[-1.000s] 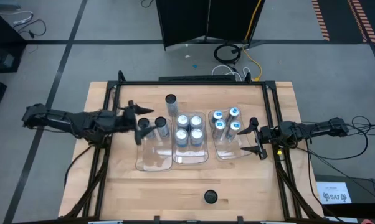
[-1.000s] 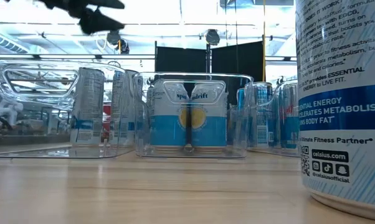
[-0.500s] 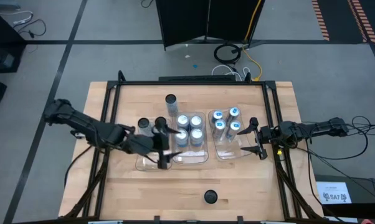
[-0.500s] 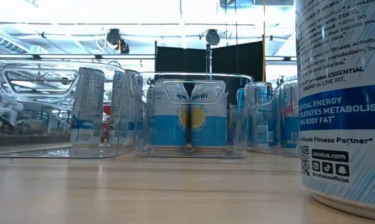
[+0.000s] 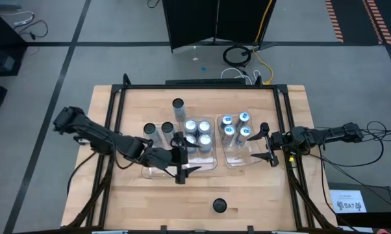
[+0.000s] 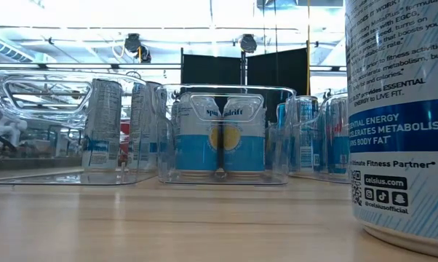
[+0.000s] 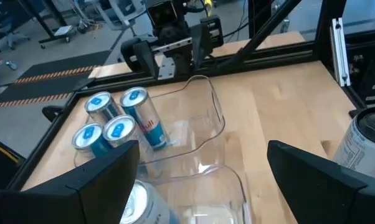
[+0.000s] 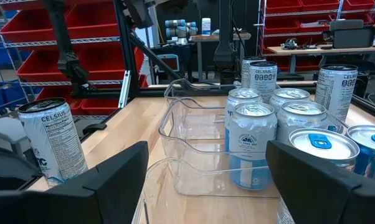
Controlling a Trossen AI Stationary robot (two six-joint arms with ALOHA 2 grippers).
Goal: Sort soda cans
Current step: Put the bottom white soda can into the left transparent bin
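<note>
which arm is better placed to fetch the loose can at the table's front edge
Left. Its gripper hangs open over the trays' near ends, closest to that can; the right gripper waits open beside the right tray.

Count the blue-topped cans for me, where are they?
4, all grouped in the right-hand clear tray: blue-topped cans at and. The left wrist view shows the same four; none seem hidden.

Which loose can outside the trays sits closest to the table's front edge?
The dark-topped can standing alone near the front edge; the other loose can stands behind the trays.
</note>
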